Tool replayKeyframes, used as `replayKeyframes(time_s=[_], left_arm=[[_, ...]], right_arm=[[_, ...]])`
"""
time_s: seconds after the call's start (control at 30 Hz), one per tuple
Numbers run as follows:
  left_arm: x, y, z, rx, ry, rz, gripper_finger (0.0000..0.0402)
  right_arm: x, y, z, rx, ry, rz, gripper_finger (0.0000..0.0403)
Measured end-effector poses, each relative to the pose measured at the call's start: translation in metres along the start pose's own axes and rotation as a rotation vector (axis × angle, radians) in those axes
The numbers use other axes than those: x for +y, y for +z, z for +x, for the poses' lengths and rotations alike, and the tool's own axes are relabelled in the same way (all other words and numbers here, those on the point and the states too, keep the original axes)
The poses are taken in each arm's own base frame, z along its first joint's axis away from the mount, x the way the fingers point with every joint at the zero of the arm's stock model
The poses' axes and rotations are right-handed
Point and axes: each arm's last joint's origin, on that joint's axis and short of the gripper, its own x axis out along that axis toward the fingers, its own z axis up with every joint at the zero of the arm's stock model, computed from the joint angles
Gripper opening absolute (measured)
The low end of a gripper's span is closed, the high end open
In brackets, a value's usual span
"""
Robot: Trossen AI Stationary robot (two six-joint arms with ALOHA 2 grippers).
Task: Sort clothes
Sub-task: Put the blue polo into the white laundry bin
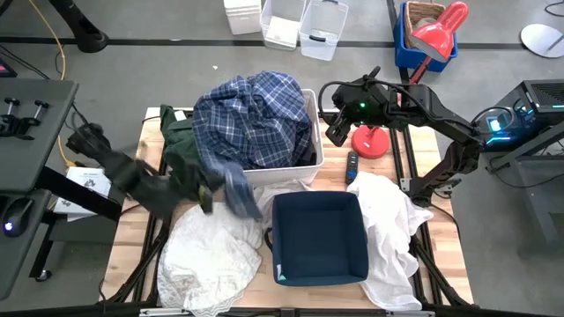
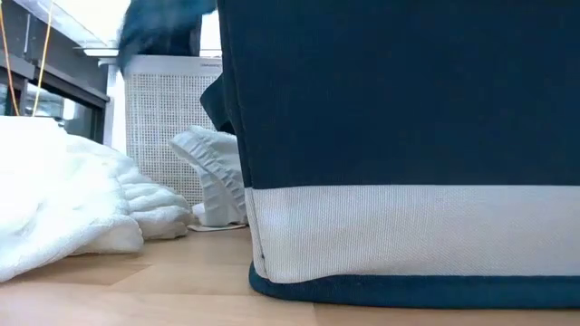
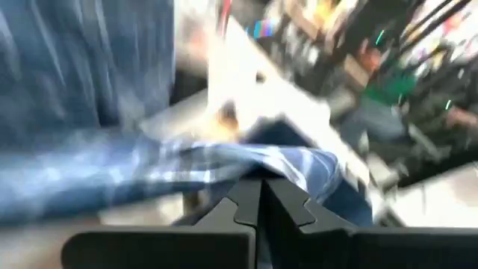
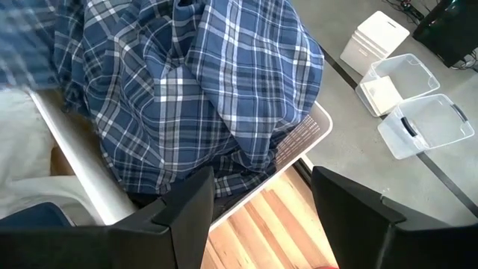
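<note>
The blue-and-white plaid shirt (image 1: pixel 256 114) lies heaped over the white plastic bin (image 1: pixel 313 150) at the table's far middle. It also shows in the right wrist view (image 4: pixel 194 90). My left gripper (image 1: pixel 210 189) is shut on a trailing end of it (image 1: pixel 238 192), just left of the bin's near corner. A dark green garment (image 1: pixel 179 145) lies left of the bin. White garments lie at the near left (image 1: pixel 211 255) and near right (image 1: pixel 388 229). My right gripper (image 1: pixel 337 123) hangs open and empty by the bin's right wall. No dark grey garment shows. My left gripper pinches a bunched part of the plaid shirt (image 3: pixel 250 168) between its two shut fingers (image 3: pixel 287 205). The fingers come from the table's left. That end of the shirt hangs off the bin's near side, while the rest stays heaped on the bin.
The navy fabric bin (image 1: pixel 317 236) stands at the near middle, between the two white garments, and fills the low view (image 2: pixel 399 136). A red round object (image 1: pixel 372 141) and a small dark object (image 1: pixel 352 165) lie right of the white bin. Clear plastic boxes (image 1: pixel 304 26) stand on the floor beyond.
</note>
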Motion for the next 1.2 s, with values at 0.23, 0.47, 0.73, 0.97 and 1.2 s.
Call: replayKeyframes(time_s=[0.23,0.47,0.73,0.97,1.2], left_arm=[[0.007,0.082,0.005,-0.307,0.211,0.249,0.0000],[0.028,0.107,0.075,-0.265,0.402,0.376,0.0000],[0.044,0.097,0.172,-0.002,0.372,0.449,0.0000],[0.004,0.139,0.115,-0.187,0.193,0.501,0.0000],[0.052,0.111,0.074,0.304,0.423,0.190,0.0000]], right_arm=[[0.000,0.000,0.000,-0.001,-0.004,0.009,0.0220],[0.000,0.000,0.000,-0.002,-0.006,0.045,0.0220],[-0.001,0.000,0.000,-0.006,-0.031,0.045,0.0220],[-0.001,-0.001,0.000,0.000,-0.036,0.047,0.0220],[-0.003,0.000,0.001,0.000,-0.041,0.054,0.0220]])
